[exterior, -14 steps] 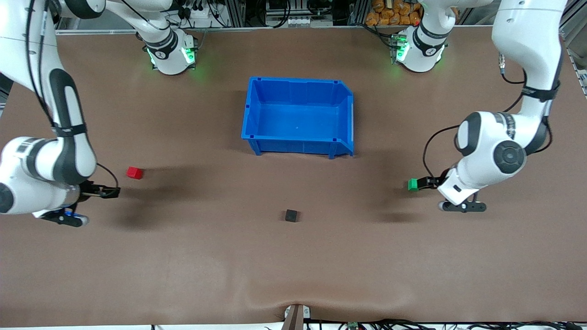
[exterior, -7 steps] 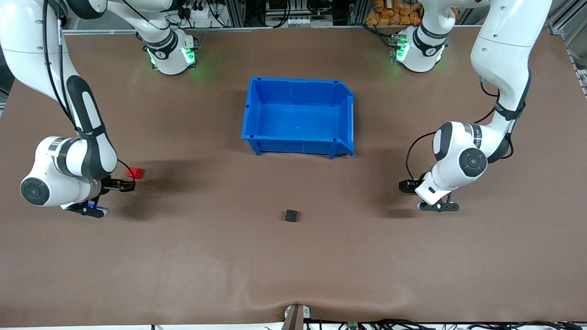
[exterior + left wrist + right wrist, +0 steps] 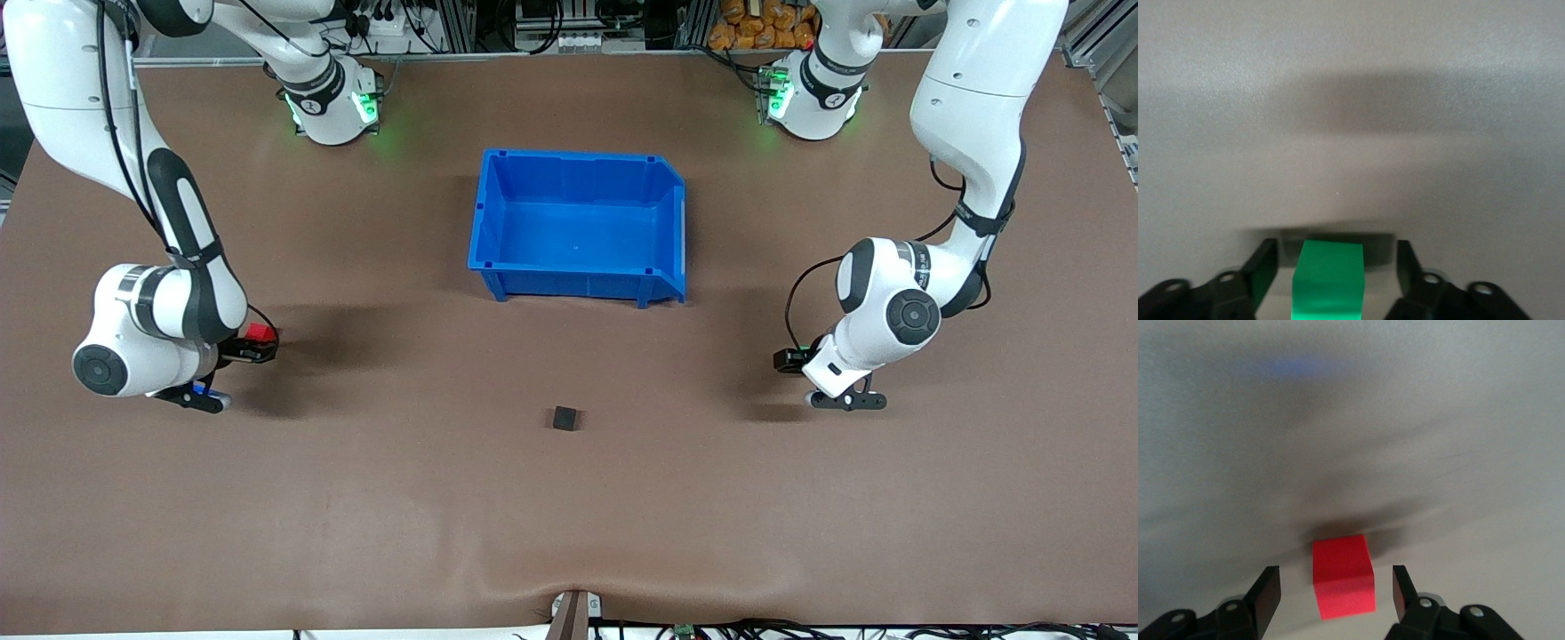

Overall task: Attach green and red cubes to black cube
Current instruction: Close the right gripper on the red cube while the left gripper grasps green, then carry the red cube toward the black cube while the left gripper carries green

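Note:
The red cube (image 3: 261, 332) lies on the table toward the right arm's end. My right gripper (image 3: 254, 349) is down at it, and in the right wrist view the red cube (image 3: 1343, 577) sits between the open fingers (image 3: 1268, 593) of the gripper (image 3: 1335, 583), with a gap on each side. My left gripper (image 3: 788, 359) is low toward the left arm's end and covers the green cube in the front view. In the left wrist view the green cube (image 3: 1329, 280) sits between the open fingers (image 3: 1262, 275) of the gripper (image 3: 1335, 259), untouched. The black cube (image 3: 564, 418) lies alone mid-table.
A blue bin (image 3: 569, 283) stands open and empty in the middle of the table, farther from the front camera than the black cube. The two arm bases (image 3: 331, 107) (image 3: 811, 102) stand along the table's back edge.
Both arms moved in toward the table's middle and lowered. The right gripper came up to the red cube; the left gripper slid over the green cube, which now sits between its fingers.

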Robot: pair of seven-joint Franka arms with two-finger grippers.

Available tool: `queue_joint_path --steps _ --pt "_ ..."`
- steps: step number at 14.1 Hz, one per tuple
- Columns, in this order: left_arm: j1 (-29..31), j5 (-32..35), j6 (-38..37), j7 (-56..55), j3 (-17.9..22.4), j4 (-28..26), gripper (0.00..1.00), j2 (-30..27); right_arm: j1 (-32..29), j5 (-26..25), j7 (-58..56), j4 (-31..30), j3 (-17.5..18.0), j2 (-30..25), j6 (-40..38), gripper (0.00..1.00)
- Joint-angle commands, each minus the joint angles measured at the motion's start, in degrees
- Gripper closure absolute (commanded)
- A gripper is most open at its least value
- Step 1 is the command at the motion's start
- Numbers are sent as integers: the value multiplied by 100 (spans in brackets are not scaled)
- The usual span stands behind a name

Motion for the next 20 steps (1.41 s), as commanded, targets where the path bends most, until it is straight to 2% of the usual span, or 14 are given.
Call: queue_joint_path --steps 1,2,3,4,6,7,9,11,13,14,16,17,20 --pt "-27 -32 32 -73 19 -157 100 -118 43 76 115 -185 -15 -27 180 62" --pt "-27 -32 24 -73 19 -157 100 -127 52 67 115 -167 -15 -27 180 81" --pt "-27 -32 15 -99 19 -157 100 -136 43 67 115 -141 -15 -27 206 97" --pt "-27 -32 15 -221 19 -149 100 -136 34 67 123 -54 -15 -27 189 100" --pt "-27 -32 15 -450 19 -114 100 -145 87 76 437 166 -6 -36 127 100" --pt "-27 -32 15 -529 19 -96 100 -171 252 76 1014 332 2 -70 -30 100" --pt "-9 -58 15 -853 19 -61 100 -250 761 119 2803 1024 81 -36 -818 100" --pt "-27 -67 6 -1432 19 18 100 -311 1123 364 4475 1606 248 130 -937 100" --pt "-36 -67 6 -2030 10 185 100 -320 1221 768 5577 2081 476 367 -902 100" --pt "-36 -67 -3 -2381 10 264 100 -346 1230 1083 5912 2257 573 517 -745 100" --pt "-71 -67 -11 -3224 2 369 100 -417 1378 1777 6553 2267 626 710 174 100" --pt "-88 -67 -107 -3585 -33 440 100 -443 1501 1963 6966 2267 635 833 562 100" --pt "-97 -67 -1045 -4560 -51 1035 100 -523 1905 2000 7890 2294 635 1202 1591 100"
